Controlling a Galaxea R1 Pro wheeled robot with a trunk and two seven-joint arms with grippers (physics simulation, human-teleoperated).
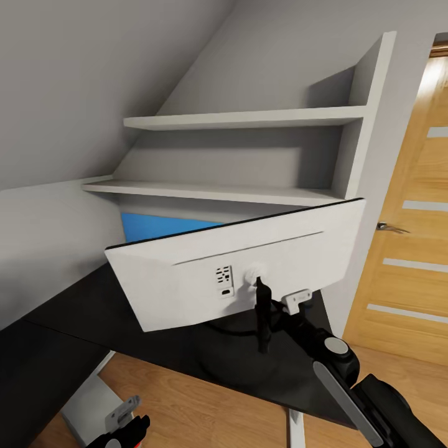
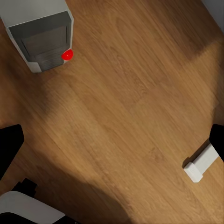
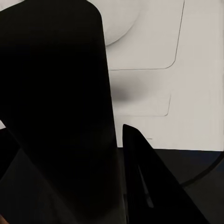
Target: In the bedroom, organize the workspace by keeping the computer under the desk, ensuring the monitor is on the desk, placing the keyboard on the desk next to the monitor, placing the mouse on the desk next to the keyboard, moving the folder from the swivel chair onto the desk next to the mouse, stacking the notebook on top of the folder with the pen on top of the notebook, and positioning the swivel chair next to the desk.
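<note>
- Monitor (image 1: 186, 280), a wide flat screen with a white back, tilts with its upper edge higher on the right side; it stands over the glossy black bench (image 1: 93, 311), directly ahead of the right jaws.
- Bench top reaches under and beyond the right jaws, with white wall shelves (image 1: 249, 155) and a blue back panel (image 1: 155, 225) further on.
- Computer (image 2: 42, 32), a light grey boxy tower with a dark vented front and a red dot, rests on the light wood floor (image 2: 130, 93) far ahead of the left jaws.
- Right gripper (image 1: 274, 298) reaches forward from a dark arm, close against the monitor's thin black stand (image 1: 261, 311); whether the jaws are clenched on it I cannot tell.
- Left gripper (image 1: 127, 423) hangs low, pointing at the floor, jaws released and spread wide.
- To do this step well, I judge the monitor should be levelled slowly and its stand seated flat before letting go, since a tilted screen could topple.
</note>
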